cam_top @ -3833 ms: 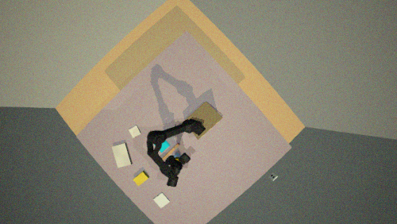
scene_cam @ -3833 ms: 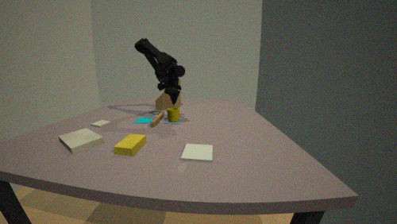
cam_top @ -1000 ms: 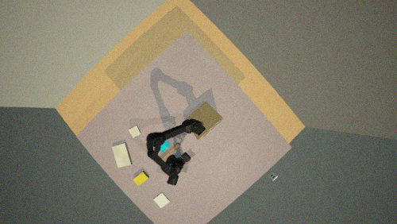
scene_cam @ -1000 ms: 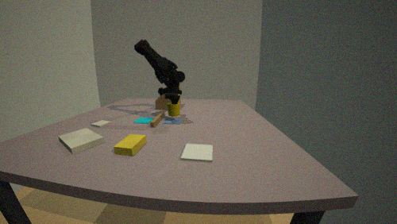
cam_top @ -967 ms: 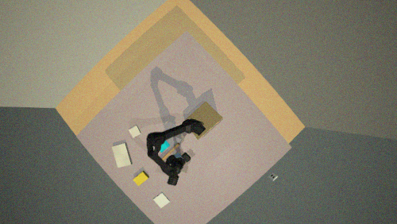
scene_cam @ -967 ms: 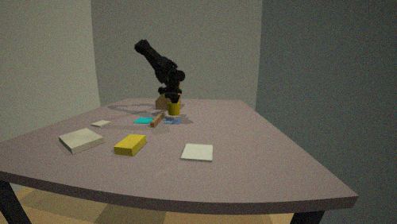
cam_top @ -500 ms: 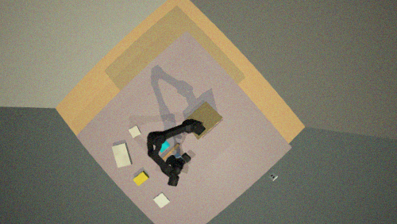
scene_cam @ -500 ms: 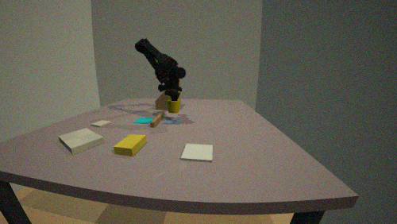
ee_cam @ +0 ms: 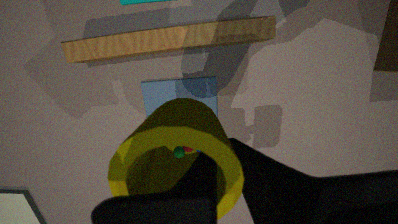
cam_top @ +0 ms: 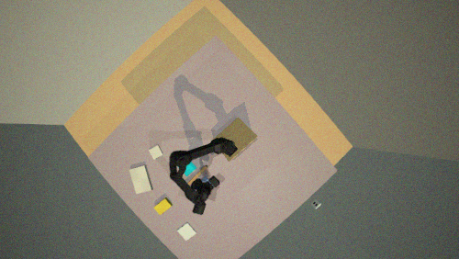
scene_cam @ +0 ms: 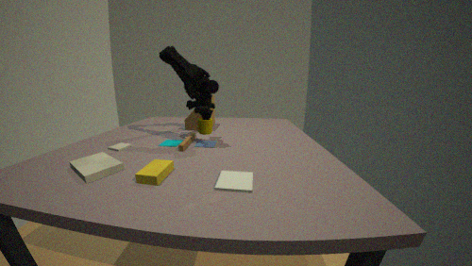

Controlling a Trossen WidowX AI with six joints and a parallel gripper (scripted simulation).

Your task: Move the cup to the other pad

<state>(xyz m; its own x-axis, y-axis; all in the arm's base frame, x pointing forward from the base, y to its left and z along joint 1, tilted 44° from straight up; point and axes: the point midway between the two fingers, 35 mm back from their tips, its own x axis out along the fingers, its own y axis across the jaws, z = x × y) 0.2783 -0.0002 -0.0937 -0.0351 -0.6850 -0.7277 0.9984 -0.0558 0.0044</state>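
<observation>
The yellow cup (scene_cam: 205, 125) (ee_cam: 185, 114) is in the air a little above the blue pad (scene_cam: 206, 144) (ee_cam: 162, 92). My gripper (ee_cam: 220, 144) is shut on the cup's wall, one finger inside and one outside. Inside the cup a green marble (ee_cam: 179, 152), a red marble (ee_cam: 187, 149) and a bit of blue show; the rest of its inside is hidden. The cyan pad (cam_top: 190, 169) (scene_cam: 171, 142) (ee_cam: 145, 1) lies beyond the wooden bar in the wrist view, with nothing on it.
The wooden bar (scene_cam: 187, 142) (ee_cam: 170, 41) lies between the pads. A brown box (cam_top: 240, 133) (ee_cam: 389, 47) stands behind. A yellow block (cam_top: 162, 206) (scene_cam: 153, 173), a thick pale block (cam_top: 140, 179) (scene_cam: 96, 166) and two flat pale tiles (cam_top: 186, 231) (cam_top: 155, 152) lie farther off.
</observation>
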